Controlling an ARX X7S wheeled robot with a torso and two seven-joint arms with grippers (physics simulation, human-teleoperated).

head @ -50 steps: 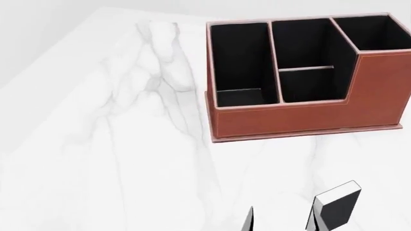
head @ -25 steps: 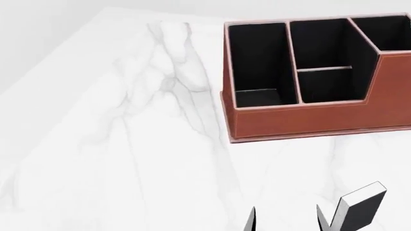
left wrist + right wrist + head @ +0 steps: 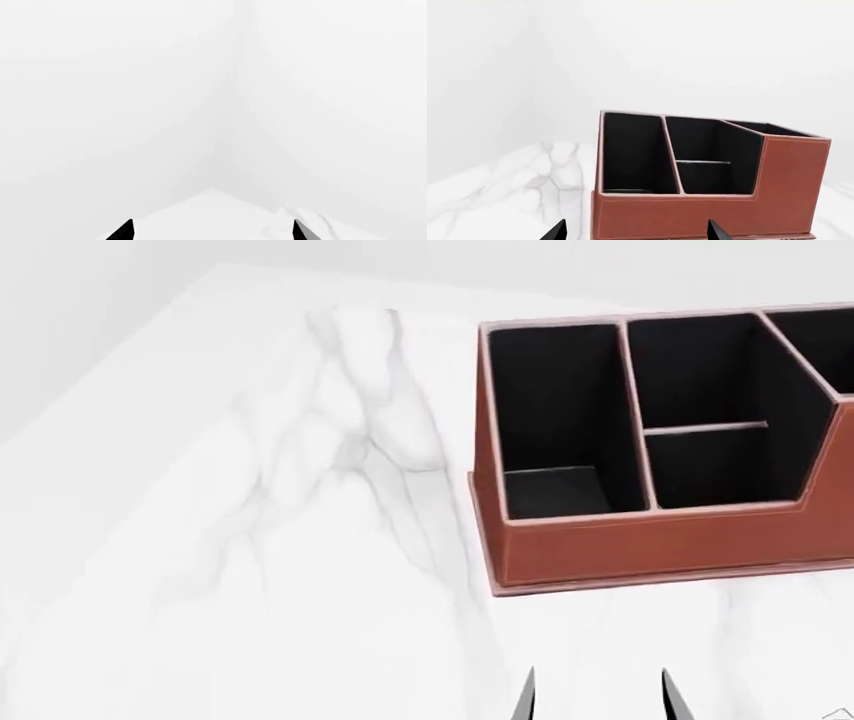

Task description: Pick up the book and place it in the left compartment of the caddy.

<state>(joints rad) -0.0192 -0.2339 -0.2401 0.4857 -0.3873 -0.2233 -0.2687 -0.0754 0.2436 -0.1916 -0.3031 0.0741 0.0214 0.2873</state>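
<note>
marble table bare around caddy | left compartment unblocked | right gripper spread open, empty, facing caddy front | left gripper spread open | book corner just visible at bottom right of head view

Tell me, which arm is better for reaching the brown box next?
The right arm, probably. Its wrist camera faces the caddy squarely, and the left compartment lies just ahead of the right gripper, whose jaws are open. The left gripper points only at bare walls and a corner of the table.
</note>
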